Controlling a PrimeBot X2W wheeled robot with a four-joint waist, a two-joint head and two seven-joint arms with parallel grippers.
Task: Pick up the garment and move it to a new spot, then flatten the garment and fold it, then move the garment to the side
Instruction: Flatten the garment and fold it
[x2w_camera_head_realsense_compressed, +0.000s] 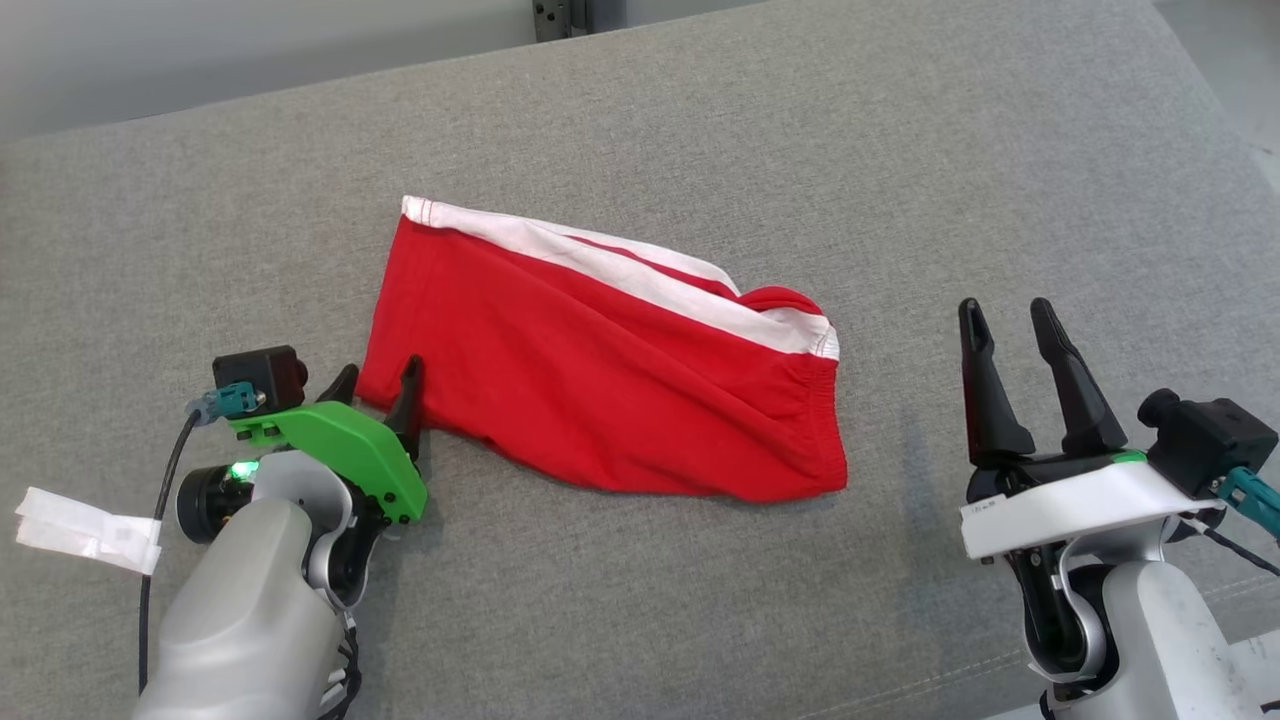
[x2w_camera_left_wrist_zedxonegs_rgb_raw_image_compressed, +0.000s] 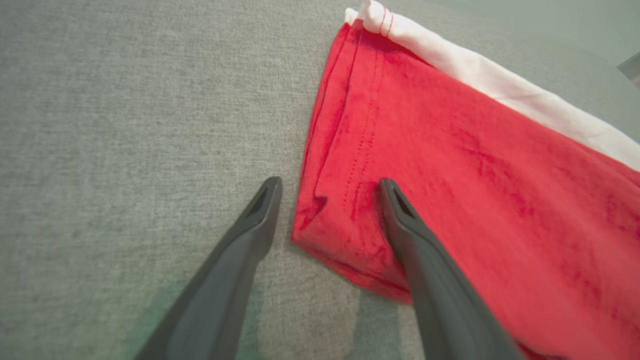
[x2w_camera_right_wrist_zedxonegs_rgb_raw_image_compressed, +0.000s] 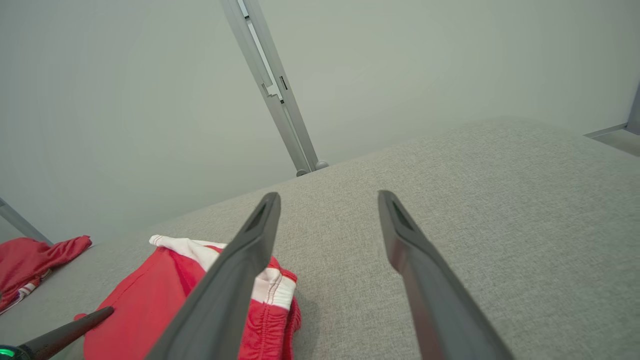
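The left pincer (x2w_camera_head_realsense_compressed: 378, 368) is seen open at the near left corner of the garment (x2w_camera_head_realsense_compressed: 600, 380), one finger over the cloth and the other just beside its edge. The right pincer (x2w_camera_head_realsense_compressed: 1004, 305) is seen open, well right of the garment, its fingers pointed away from the robot.

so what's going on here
A two-armed robot is working on a red garment with a white stripe, lying on a grey padded surface. Its left gripper is open at the garment's near-left corner, one finger over the cloth, one beside it; nothing gripped. The right gripper is open too, off to the side, clear of the cloth.
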